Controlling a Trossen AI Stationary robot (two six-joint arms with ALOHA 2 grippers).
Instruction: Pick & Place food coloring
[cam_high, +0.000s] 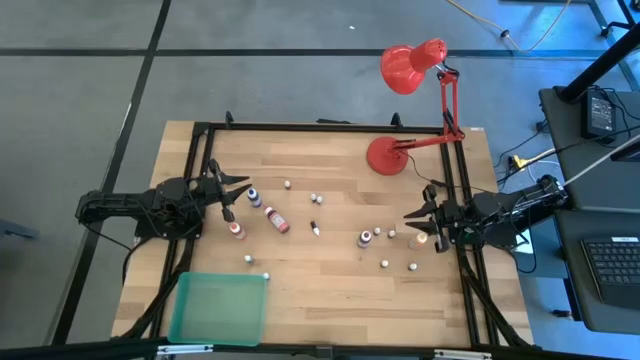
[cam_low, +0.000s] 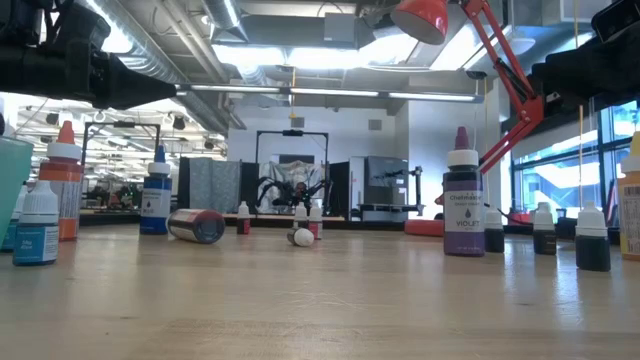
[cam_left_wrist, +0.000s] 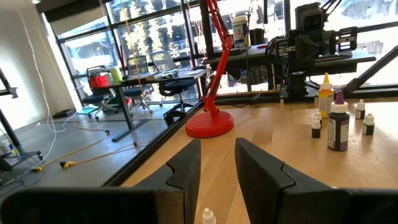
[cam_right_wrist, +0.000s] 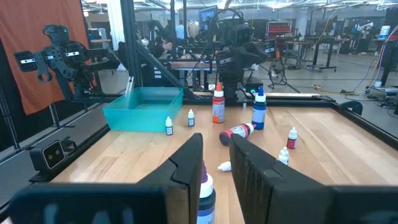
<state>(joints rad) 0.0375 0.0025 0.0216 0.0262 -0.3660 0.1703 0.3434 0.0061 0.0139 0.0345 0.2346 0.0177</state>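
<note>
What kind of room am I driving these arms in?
Likely a robotics lab or workshop: exposed ceiling ducts, office chairs at workbenches in front of big windows, another robot rig across the room, and a framed wooden table strewn with food coloring bottles.

Pale wood-grain table (cam_high: 330, 265) (matt), translucent plastic tray (cam_high: 220, 308)

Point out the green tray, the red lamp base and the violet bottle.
green tray (cam_high: 215, 308), high view, bare floor of the tray.
red lamp base (cam_left_wrist: 209, 124), left wrist view, top of the round foot.
violet bottle (cam_low: 463, 216), low view, its label.
</note>
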